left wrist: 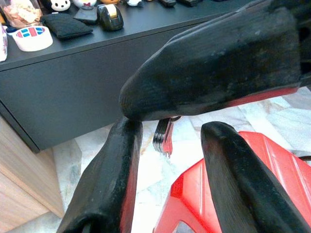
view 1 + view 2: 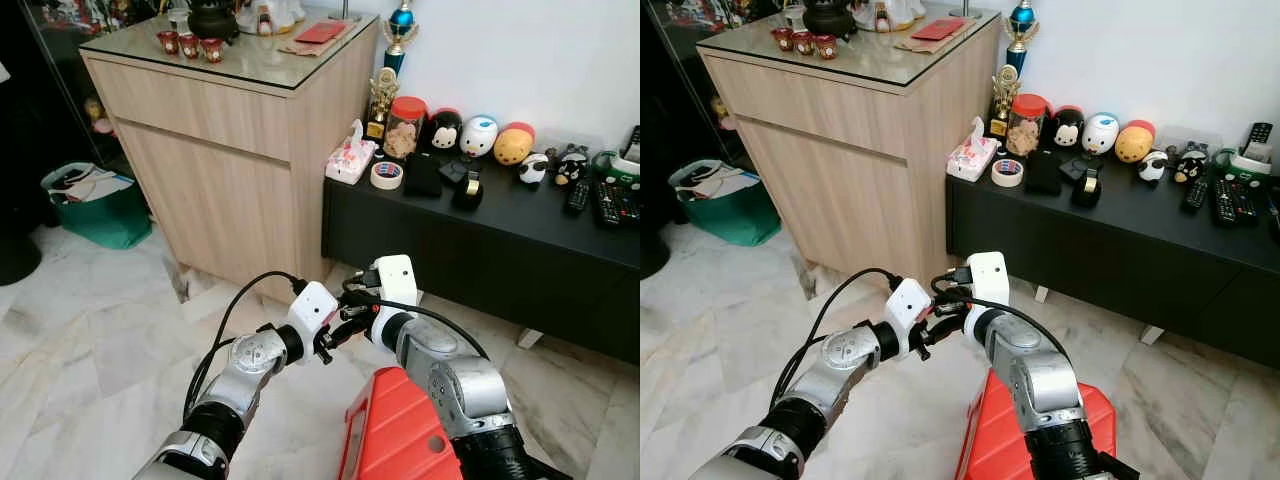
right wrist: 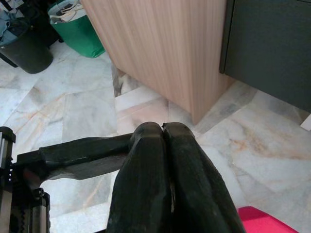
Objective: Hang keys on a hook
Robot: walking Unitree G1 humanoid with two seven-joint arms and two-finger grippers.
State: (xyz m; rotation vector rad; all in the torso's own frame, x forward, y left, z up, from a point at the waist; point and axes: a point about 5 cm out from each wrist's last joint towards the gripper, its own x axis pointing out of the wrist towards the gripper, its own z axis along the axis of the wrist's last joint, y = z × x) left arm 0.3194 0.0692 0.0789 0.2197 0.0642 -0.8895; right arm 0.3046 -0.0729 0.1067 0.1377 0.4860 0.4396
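Right gripper (image 2: 335,322): pinched tight on the keys, so they cannot drop.
Keys (image 1: 164,137): dangling under that gripper, above the red stool (image 2: 395,440).
Left gripper (image 1: 170,141): spread wide around the keys, likely to take them.
Hook: none seen; black tabletop (image 2: 500,215) at 2 o'clock.

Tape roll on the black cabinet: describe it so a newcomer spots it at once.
Start at the long low black cabinet against the white wall, to the right of the tall wooden cabinet. At its left end, the tape roll lies flat between a tissue pack and a black pouch. It is the only white ring with a hole through its middle.
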